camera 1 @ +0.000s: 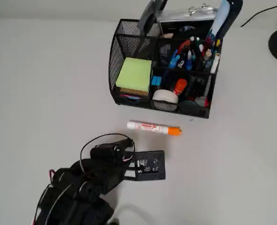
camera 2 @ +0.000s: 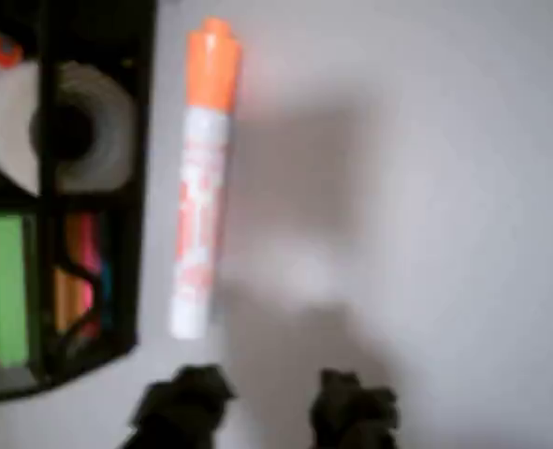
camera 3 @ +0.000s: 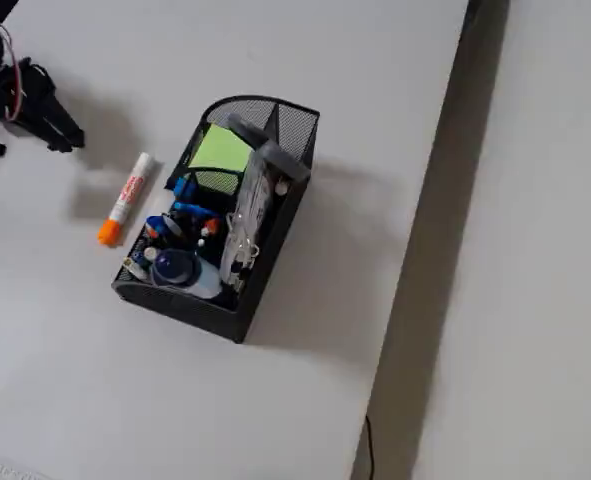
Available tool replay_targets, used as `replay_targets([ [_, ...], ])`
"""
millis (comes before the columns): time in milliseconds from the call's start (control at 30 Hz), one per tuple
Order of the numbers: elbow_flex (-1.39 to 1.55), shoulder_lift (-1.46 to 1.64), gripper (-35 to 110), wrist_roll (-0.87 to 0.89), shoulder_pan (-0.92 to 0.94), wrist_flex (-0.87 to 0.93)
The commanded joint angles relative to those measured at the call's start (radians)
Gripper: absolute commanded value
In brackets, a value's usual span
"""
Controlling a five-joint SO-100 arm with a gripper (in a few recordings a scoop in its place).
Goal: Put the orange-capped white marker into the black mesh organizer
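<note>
Gripper point(camera 2: 267, 407): two dark fingertips with a gap between them, holding nothing, a little way from the marker's white end, up off the table point(camera 1: 44, 84).
Marker: the orange-capped white marker point(camera 1: 154, 127) lies flat on the table, just beside the black mesh organizer point(camera 1: 117, 61), outside it, running along its front wall.
Organizer: it stands past the marker and holds a green sticky-note pad point(camera 1: 134, 75), a roll of white tape point(camera 1: 165, 96) and many pens point(camera 1: 190, 54).
</note>
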Motion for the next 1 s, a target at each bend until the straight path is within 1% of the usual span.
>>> replay_targets([
  [0,-0.201,-0.314,25,0.009,-0.012,-0.112],
  [133,-0.362,-0.561,29,0.018,-0.015,-0.137],
  [467,-0.790,-1.183,29,0.055,0.031,-0.087],
  [700,-0.982,-1.440,27,0.031,0.075,-0.057],
  [833,-1.035,-1.516,18,0.008,0.095,-0.048],
  [967,-1.055,-1.519,0,-0.032,0.094,-0.023],
])
